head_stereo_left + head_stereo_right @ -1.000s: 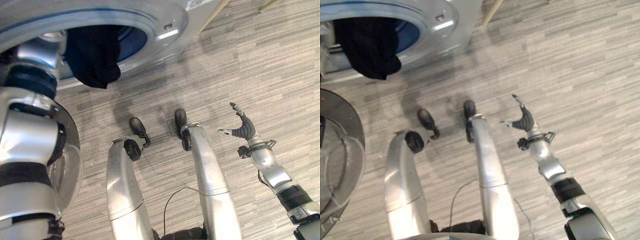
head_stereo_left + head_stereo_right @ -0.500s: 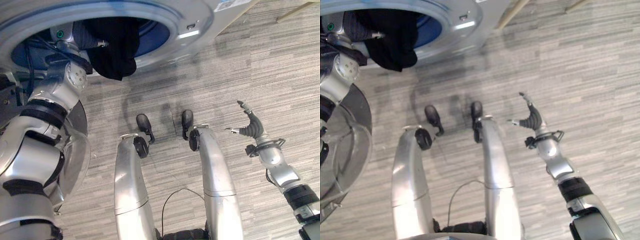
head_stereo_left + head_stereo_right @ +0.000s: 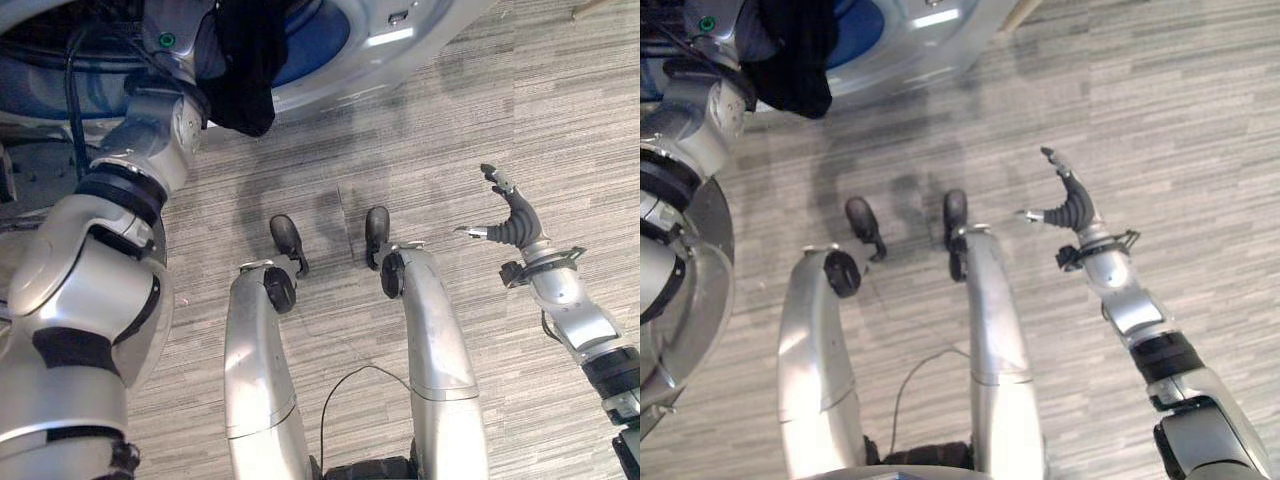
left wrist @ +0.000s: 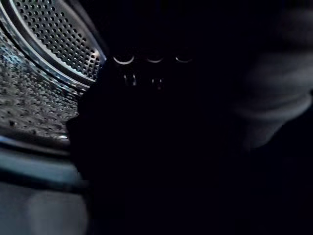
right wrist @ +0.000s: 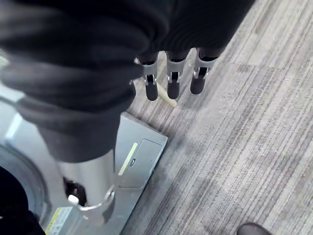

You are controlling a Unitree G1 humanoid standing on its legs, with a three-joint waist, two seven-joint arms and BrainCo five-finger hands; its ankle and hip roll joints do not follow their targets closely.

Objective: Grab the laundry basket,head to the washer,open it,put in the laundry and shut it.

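I read the right hand [image 3: 508,224] with its fingers [image 5: 170,81] straight and spread and nothing between them, held in the air over the grey wood-grain floor [image 3: 520,90], well to the right of the washer [image 3: 940,30]. The left hand's fingers stand partly spread; the left arm reaches into the washer's round opening and the hand is at the black laundry [image 3: 245,60], which hangs over the opening's lower rim beside the perforated drum [image 4: 44,58].
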